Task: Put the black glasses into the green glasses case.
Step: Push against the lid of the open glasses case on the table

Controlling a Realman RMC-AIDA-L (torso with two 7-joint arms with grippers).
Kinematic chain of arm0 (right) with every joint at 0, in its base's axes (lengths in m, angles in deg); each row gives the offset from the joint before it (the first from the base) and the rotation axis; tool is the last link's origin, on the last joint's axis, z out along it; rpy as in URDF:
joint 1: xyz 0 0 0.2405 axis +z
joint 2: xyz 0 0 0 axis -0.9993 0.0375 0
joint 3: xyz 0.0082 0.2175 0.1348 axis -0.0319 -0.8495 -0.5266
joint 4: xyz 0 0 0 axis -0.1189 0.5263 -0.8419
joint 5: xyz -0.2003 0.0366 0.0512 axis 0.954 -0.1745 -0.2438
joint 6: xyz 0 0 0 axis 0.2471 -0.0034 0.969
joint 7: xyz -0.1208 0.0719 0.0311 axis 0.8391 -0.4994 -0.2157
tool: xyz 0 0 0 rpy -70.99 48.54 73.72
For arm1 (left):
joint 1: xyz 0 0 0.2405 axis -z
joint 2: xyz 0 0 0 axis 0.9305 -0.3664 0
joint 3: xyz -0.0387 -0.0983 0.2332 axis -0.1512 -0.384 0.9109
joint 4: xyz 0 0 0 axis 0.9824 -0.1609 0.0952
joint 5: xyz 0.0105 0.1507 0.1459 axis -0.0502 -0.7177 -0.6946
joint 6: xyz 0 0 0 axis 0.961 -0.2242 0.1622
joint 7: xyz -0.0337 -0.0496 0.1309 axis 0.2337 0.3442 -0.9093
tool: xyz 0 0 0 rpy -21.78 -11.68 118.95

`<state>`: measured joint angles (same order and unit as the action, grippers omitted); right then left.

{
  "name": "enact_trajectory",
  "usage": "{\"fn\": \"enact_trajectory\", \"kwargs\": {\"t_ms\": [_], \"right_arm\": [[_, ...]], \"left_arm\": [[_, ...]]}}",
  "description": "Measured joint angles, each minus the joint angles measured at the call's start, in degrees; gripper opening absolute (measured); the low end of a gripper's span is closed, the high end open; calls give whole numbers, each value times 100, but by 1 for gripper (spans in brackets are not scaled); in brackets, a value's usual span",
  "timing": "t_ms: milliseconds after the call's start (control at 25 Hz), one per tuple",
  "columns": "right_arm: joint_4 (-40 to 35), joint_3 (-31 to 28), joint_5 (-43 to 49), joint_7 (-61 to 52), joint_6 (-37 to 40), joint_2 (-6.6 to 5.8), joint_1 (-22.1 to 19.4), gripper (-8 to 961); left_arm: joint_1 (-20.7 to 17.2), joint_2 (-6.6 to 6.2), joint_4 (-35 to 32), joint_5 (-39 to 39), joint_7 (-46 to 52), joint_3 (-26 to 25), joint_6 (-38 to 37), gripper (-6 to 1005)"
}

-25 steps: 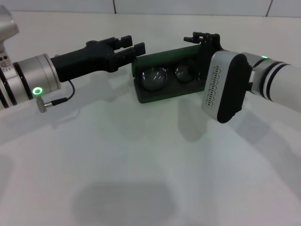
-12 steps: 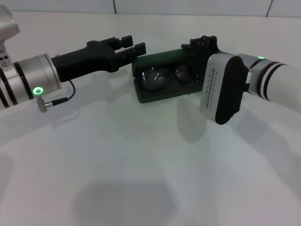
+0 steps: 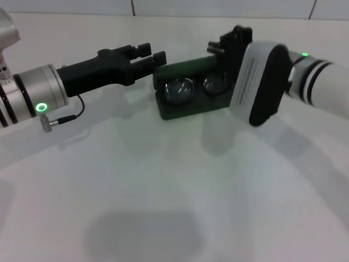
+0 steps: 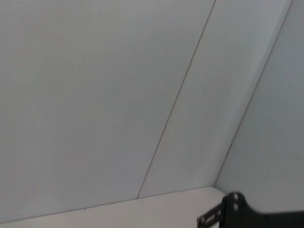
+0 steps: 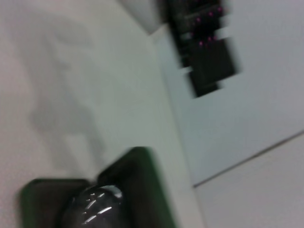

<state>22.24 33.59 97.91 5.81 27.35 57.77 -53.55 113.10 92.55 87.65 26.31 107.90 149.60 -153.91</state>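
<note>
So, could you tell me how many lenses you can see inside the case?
2. One lens lies toward the left pincer; the other toward the right pincer, both inside the green glasses case.

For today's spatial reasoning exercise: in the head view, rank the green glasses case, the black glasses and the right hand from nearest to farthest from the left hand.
1. The green glasses case: its left end lies right beside the left hand.
2. The black glasses: inside the open case, lenses up.
3. The right hand: at the case's far right end.
</note>
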Motion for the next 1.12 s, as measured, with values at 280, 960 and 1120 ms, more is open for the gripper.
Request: {"fn": "enact_trajectory", "kwargs": {"t_ms": [280,960,1120], "right_arm": [[-51,-184,-503,-1,-3,-31,-1,23],[-163,483,117,309,-491,17,-302,273],[40,487,87,272,-503,19,-80,437]], "left_arm": [[-20,11,0,-57,-1,0,3,616],[58,4,-1,-157,-1,10,2,622],[68,10,-1,-198,-1,9,4,623]]}}
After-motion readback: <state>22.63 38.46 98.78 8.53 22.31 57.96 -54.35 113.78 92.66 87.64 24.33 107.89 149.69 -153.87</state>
